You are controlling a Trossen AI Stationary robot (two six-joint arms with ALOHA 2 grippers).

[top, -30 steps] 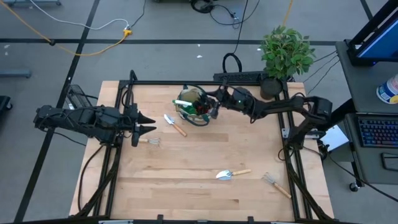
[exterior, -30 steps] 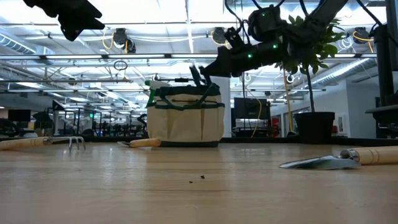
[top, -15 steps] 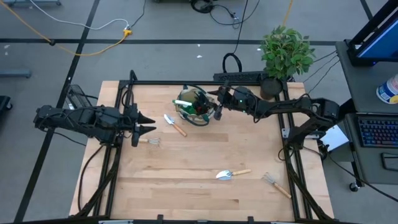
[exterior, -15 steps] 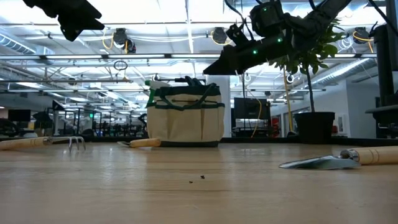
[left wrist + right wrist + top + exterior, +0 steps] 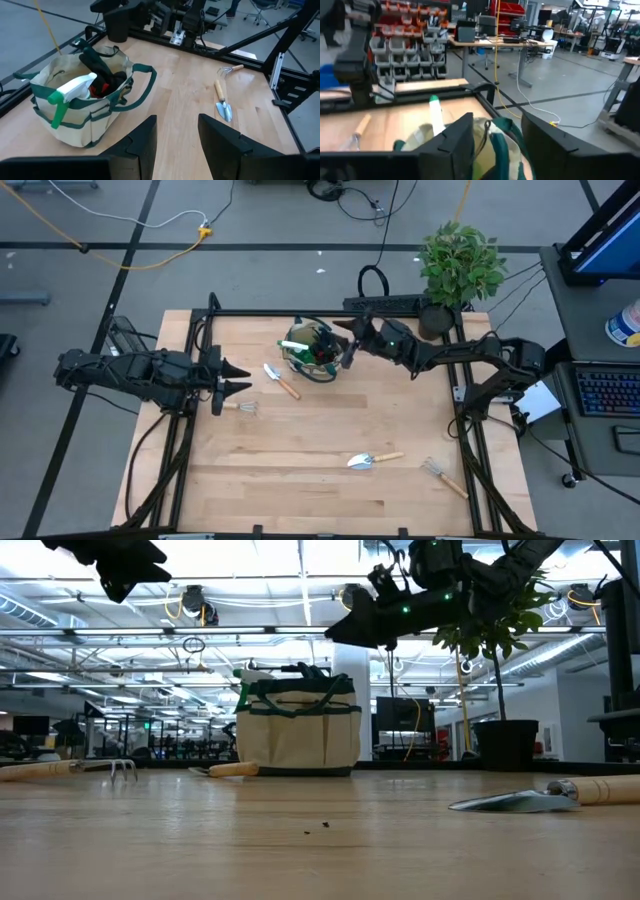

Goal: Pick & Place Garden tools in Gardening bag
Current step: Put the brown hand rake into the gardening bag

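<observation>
The beige gardening bag (image 5: pixel 312 348) with green trim stands at the table's far middle. It holds a green-white spray bottle (image 5: pixel 70 92) and a dark and red glove (image 5: pixel 102 80). My right gripper (image 5: pixel 350 352) is open and empty, above the bag's right rim and higher than it in the low view (image 5: pixel 338 632). My left gripper (image 5: pixel 236 378) is open and empty at the table's left, raised. A trowel (image 5: pixel 280 380) and a small rake (image 5: pixel 245 408) lie flat left of the bag. Another trowel (image 5: pixel 372 460) and rake (image 5: pixel 442 476) lie near the right front.
A potted green plant (image 5: pixel 458 265) stands at the far right corner, behind my right arm. The dark table frame (image 5: pixel 200 330) runs along the edges. Bare wood (image 5: pixel 320 420) lies between the bag and the front trowel.
My right gripper has risen above the bag. A dark thing that stuck up above the bag's rim under its fingers a second ago no longer stands out there.
</observation>
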